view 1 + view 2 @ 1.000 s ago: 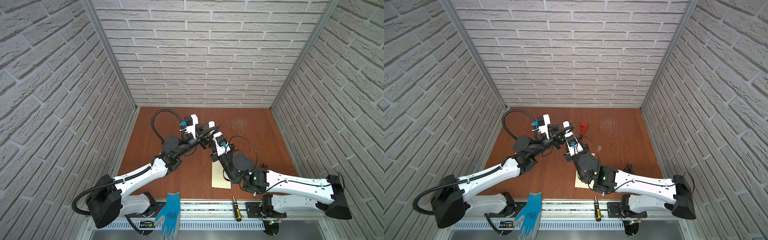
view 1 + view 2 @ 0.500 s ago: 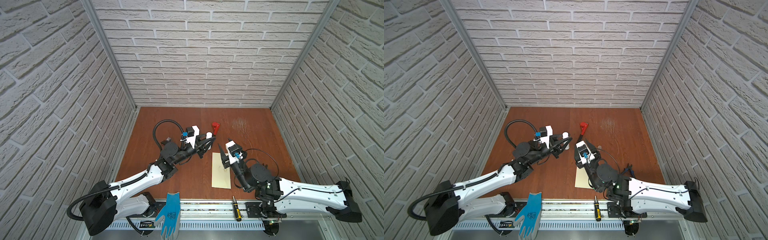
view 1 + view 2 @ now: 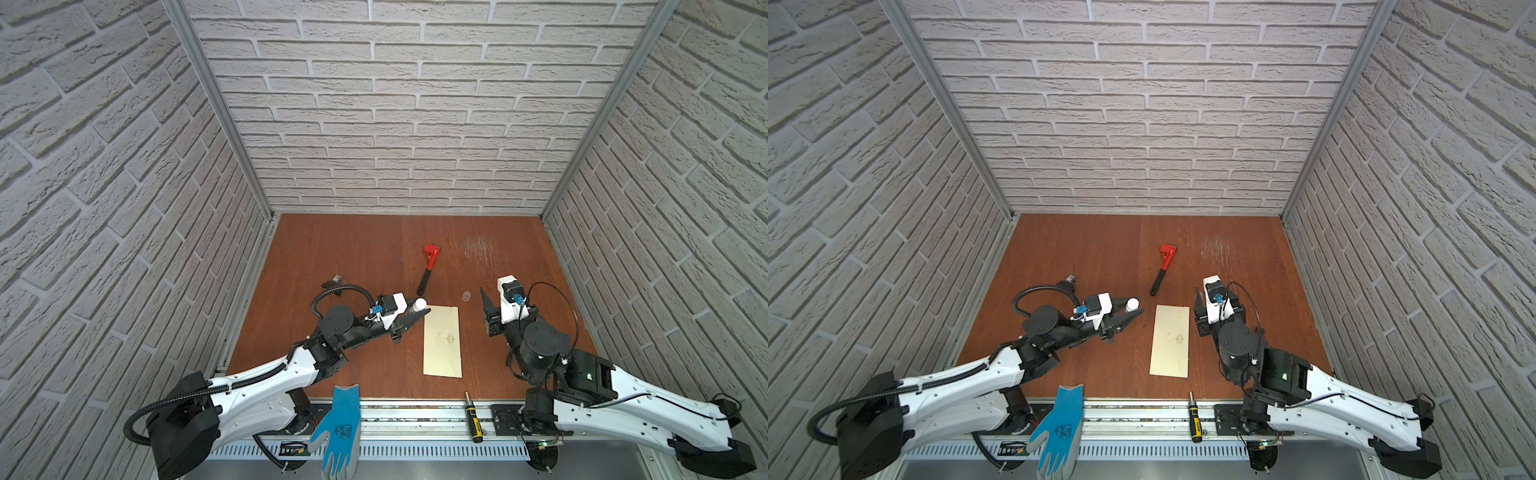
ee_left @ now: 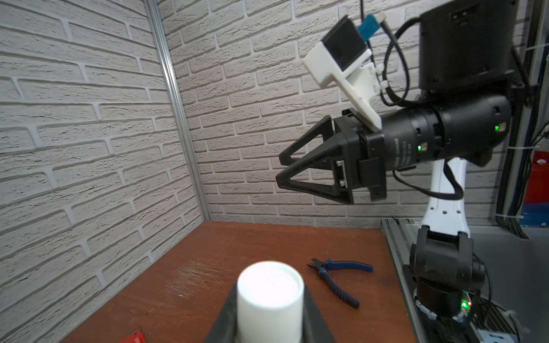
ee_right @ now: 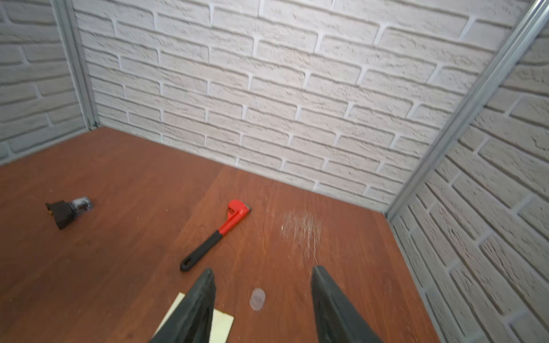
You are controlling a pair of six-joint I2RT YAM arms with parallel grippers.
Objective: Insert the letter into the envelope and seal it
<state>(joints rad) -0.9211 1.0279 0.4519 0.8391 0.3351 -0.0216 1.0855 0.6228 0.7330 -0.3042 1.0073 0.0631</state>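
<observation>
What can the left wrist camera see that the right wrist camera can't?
Only the left wrist view: a white glue stick pinched between the left fingers, blue pliers on the brown table, and the right arm itself.
Only the right wrist view: the envelope corner, a small clear cap, and a small black object.
Both: that table, its scratched patch, the brick walls, the open right fingers, and probably the red wrench, just a red sliver in the left wrist view.

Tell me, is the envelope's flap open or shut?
Shut: the envelope lies flat as a plain rectangle in both top views, no flap sticking out. Glued or not, cannot tell.
</observation>
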